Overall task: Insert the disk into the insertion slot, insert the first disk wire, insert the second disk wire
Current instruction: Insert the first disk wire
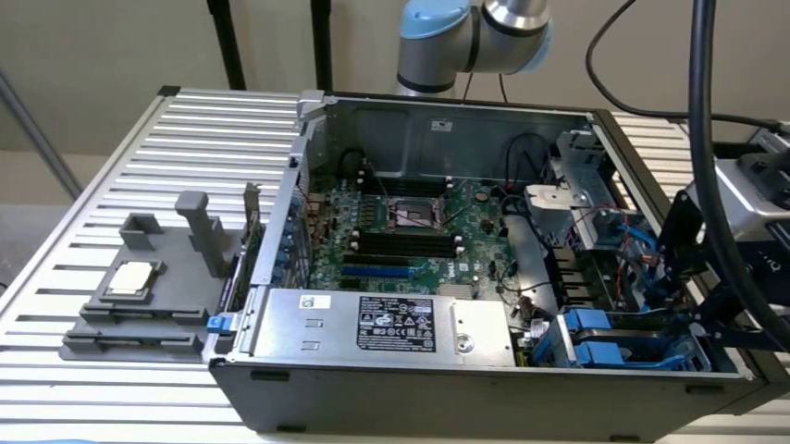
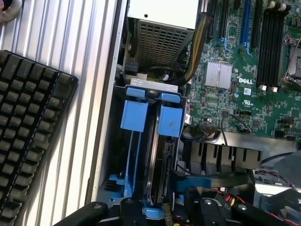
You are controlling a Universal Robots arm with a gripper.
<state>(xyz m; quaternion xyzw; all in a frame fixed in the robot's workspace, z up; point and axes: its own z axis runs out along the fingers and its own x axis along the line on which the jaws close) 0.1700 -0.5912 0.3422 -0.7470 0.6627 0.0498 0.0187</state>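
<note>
The disk [image 2: 160, 174] stands on edge in the insertion slot [image 2: 117, 155], its blue carrier tab [image 2: 169, 120] beside a second blue tab [image 2: 134, 115]. In the exterior view the slot [image 1: 617, 347] is at the case's front corner on the exterior view's right, with blue carriers [image 1: 590, 335] in it. My gripper [image 1: 691, 310] hangs just above that corner. In the wrist view my gripper [image 2: 150, 212] is over the disk's connector end, its black fingers [image 2: 91, 212] apart with nothing between them. A blue flat wire [image 2: 193, 181] lies next to the disk's end.
The silver power-supply box [image 1: 383, 324] sits beside the slot, with the motherboard [image 1: 408, 231] behind it. A black keyboard [image 2: 28, 136] lies on the ribbed table outside the case wall. A grey fixture [image 1: 148, 296] stands on the exterior view's left. Cables [image 1: 617, 236] crowd the space behind the slot.
</note>
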